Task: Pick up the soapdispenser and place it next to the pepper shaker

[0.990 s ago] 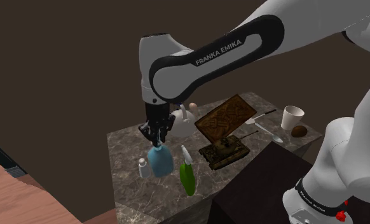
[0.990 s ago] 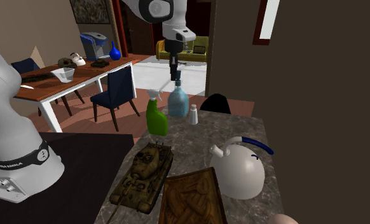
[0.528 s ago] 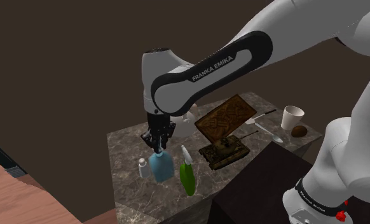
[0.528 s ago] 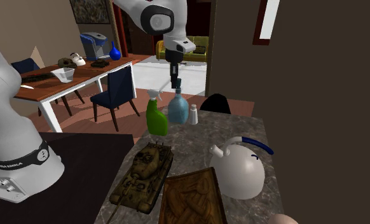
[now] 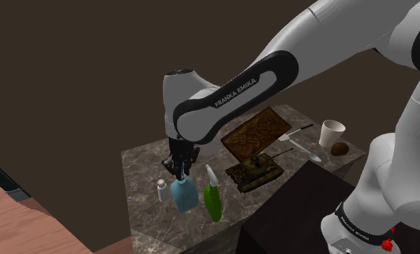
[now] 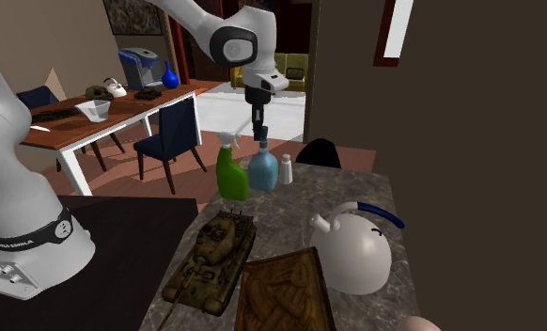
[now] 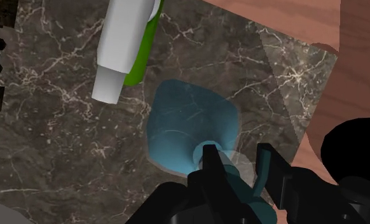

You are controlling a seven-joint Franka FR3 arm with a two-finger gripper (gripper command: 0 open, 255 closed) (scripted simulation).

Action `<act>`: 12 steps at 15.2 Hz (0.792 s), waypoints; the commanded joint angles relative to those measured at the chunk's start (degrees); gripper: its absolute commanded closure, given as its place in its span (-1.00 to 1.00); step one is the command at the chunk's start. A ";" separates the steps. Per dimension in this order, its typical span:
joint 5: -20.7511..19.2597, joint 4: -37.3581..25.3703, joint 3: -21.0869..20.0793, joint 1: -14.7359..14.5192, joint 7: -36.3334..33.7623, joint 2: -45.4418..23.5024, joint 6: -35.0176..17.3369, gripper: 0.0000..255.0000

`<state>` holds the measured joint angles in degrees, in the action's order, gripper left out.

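The black jaws clasp the slim neck of the translucent blue, round-shouldered soap dispenser point(image 5: 184, 196), which stands upright on the dark veined marble counter point(image 5: 147, 215) between the small white pepper shaker point(image 5: 162, 190) and a green spray bottle point(image 5: 213, 204).

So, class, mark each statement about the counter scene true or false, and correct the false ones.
1. The blue soap dispenser is between the green spray bottle and the small white shaker. True.
2. The gripper holds the toy tank. False: the tank sits on the marble counter, apart from the gripper.
3. The gripper's fingers clasp the top of the soap dispenser. True.
4. The white kettle has a red handle. False: its handle is blue.
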<state>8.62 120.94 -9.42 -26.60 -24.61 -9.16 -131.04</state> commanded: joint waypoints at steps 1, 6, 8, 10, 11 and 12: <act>0.00 0.02 0.00 0.00 0.02 -0.06 -0.13 1.00; 0.00 0.02 0.00 0.00 0.02 -0.06 -0.14 -1.00; 0.00 0.03 0.00 0.00 0.02 -0.06 -0.15 -1.00; 0.00 0.03 0.00 0.00 0.02 -0.06 -0.15 -1.00; 0.00 0.02 0.00 0.00 0.02 -0.06 -0.13 -1.00; 0.03 -0.62 0.08 0.17 0.05 1.05 1.63 -1.00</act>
<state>8.63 120.52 -9.37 -26.51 -24.57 -8.81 -130.34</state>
